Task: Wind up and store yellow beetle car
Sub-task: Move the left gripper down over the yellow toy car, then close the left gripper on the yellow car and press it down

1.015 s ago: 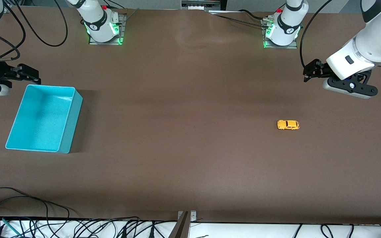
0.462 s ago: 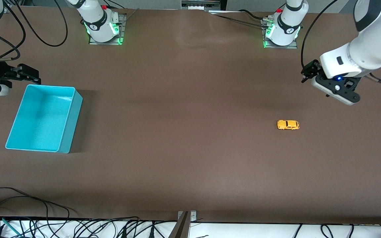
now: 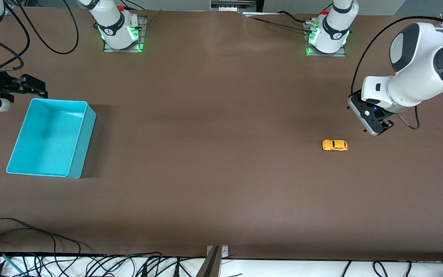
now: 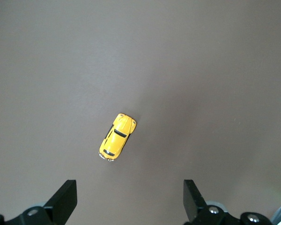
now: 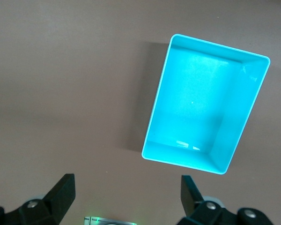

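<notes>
Over at the left arm's end of the table, your left gripper [image 3: 371, 122] hangs in the air above bare tabletop [image 3: 221, 161], pointing down w/ its fingers [image 4: 65, 199] spread wide and nothing btwn them. The yellow beetle car [image 3: 335, 145] sits on its wheels on the brown surface just beside the spot under that gripper, a bit toward the front cam and toward the right arm's end. In the left wrist view you see the car [image 4: 117, 137] out ahead of the two fingertips, roughly centred btwn them but well clear, not touching either, body angled diagonally to the finger line.

Your right gripper [image 3: 33, 86] waits in the air at the right arm's end, just past the rim of the turquoise bin [image 3: 87, 127], on the side toward the robot bases. Its fingers [image 5: 61, 192] are also wide apart, holding nothing. The right wrist view looks straight down into the bin [image 5: 152, 117]; inside it's just bare turquoise floor w/ some glare.

Car and bin are well apart, basically at the two ends of the table, so the car isn't stored yet.
</notes>
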Available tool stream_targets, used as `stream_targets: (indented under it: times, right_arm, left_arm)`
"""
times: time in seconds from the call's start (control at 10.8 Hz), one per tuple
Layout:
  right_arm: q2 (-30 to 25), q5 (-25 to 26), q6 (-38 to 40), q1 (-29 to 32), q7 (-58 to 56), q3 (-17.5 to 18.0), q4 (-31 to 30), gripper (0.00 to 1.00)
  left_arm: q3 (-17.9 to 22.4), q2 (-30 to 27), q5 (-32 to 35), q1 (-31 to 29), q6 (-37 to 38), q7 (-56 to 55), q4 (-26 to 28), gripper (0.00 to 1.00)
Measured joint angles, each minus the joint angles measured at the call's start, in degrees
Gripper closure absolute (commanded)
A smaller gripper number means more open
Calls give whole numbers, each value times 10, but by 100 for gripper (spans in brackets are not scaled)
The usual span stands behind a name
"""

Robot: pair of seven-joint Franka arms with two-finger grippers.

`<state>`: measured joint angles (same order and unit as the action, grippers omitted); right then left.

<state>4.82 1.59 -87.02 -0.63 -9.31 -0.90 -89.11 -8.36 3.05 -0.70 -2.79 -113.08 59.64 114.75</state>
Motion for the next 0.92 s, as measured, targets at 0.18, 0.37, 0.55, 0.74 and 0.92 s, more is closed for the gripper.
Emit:
stream_targets:
  times: [0.18, 0.37, 0.55, 0.74, 0.92]
  right_arm:
    - [0, 0, 0, 0, 0, 0, 0, 0]
    - [0, 0, 0, 0, -2, 0, 0, 0]
    - [0, 0, 0, 0, -3, 0, -1, 0]
    - [1, 0, 0, 0, -3, 0, -1, 0]
    - [1, 0, 0, 0, -3, 0, -1, 0]
  left_arm:
    - [0, 21, 0, -4, -57, 125, 35, 0]
    - [0, 69, 0, -9, -133, 183, 57, 0]
    - [0, 120, 0, -12, -197, 227, 60, 0]
    - [0, 151, 0, -13, -225, 256, 60, 0]
    - [0, 171, 4, -14, -240, 264, 61, 0]
